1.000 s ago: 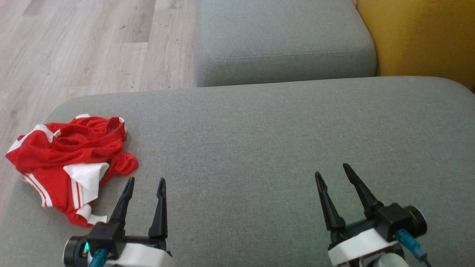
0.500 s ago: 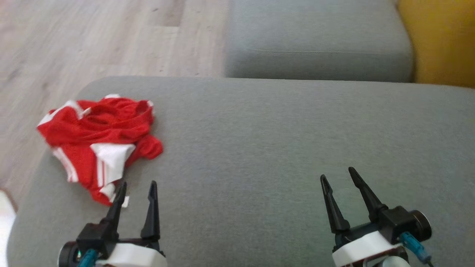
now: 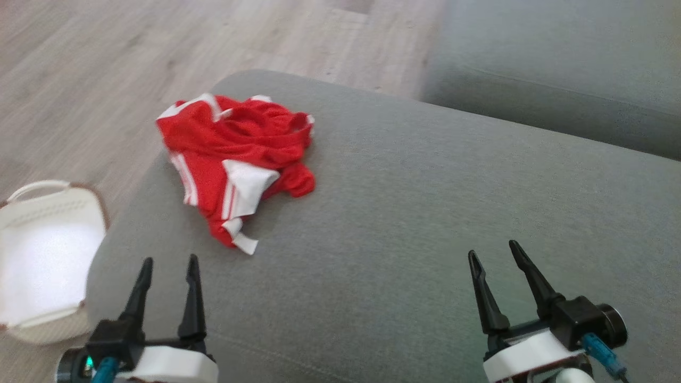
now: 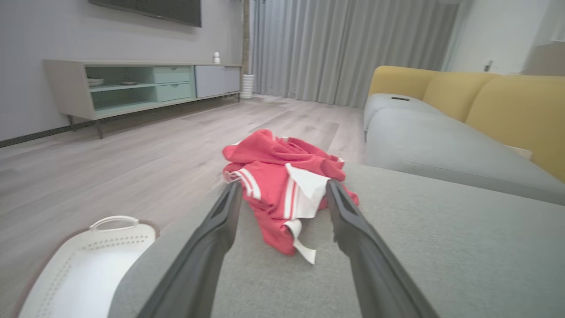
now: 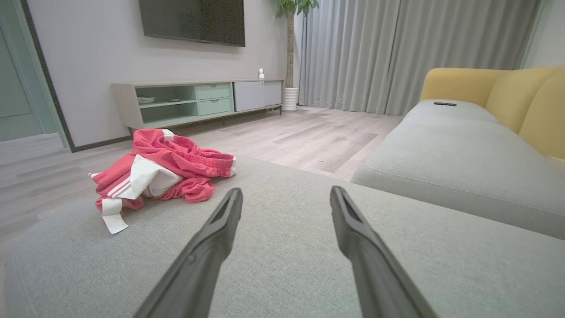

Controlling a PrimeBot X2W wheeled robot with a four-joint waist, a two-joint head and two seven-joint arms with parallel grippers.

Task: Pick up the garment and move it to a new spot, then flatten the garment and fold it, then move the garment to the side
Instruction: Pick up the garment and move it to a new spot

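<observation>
Both left gripper (image 3: 170, 258) and right gripper (image 3: 492, 248) hold fingers apart, empty; bunched garment (image 3: 239, 151) hides its shape.

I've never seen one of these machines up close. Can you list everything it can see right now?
garment: one, red with white stripes, crumpled at the far left corner of the near cushion
near cushion: one, grey, under both pairs of jaws
far cushion: one, grey, beyond the near one
backrest: one, yellow, behind the far cushion
basket: one, white, on the floor left of the near cushion
floor: one, pale wood
television: one, dark, on the wall
cabinet: one, beige and green, under the television
curtains: grey, far wall
left gripper: one, dark, jaws open, short of the garment
right gripper: one, dark, jaws open, over bare cushion
</observation>
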